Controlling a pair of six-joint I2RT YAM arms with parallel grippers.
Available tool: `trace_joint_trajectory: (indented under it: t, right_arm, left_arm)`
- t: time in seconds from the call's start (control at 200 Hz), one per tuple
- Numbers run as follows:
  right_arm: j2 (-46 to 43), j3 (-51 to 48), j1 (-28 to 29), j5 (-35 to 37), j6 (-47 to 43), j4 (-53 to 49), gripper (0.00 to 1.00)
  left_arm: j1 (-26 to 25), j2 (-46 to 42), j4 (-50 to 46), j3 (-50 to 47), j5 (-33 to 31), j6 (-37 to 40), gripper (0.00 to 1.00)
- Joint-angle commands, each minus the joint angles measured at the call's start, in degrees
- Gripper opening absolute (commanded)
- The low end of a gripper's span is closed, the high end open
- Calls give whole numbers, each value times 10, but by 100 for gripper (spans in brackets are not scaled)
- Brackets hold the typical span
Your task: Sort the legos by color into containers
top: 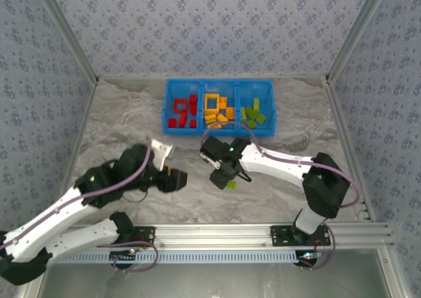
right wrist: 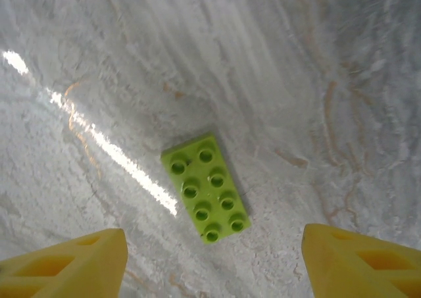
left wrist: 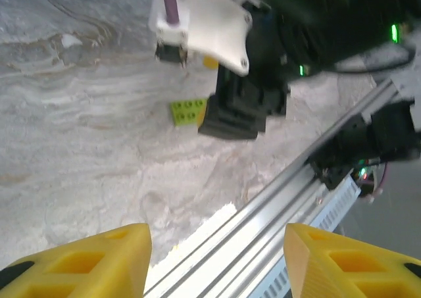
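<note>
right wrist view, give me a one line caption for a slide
Open right tool poised over a single lime green brick lying studs-up on the marbled table.

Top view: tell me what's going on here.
Plastic bricks are being sorted by colour into a bright blue three-compartment tray: red bricks left, orange-yellow bricks middle, lime green bricks right. One flat lime green brick lies on the marble table. The right gripper hovers open over it, not holding it. The left gripper is open and empty nearby.
</note>
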Motion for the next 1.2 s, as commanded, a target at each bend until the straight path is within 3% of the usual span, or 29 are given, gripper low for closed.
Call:
trace_joint_trajectory:
  t: [0.0, 0.12, 0.34, 1.194]
  right_arm:
    - [24, 30, 1, -31, -52, -70, 75]
    - [55, 43, -2, -27, -88, -81, 76]
    - [108, 64, -12, -18, -124, -81, 75]
    - [161, 22, -1, 21, -101, -28, 52]
  left_arm:
    - [-49, -99, 4, -58, -108, -53, 56]
    - [-56, -154, 27, -106, -123, -78, 55]
    - [-56, -121, 72, -120, -109, -70, 55]
    - [-56, -132, 69, -137, -147, -92, 56]
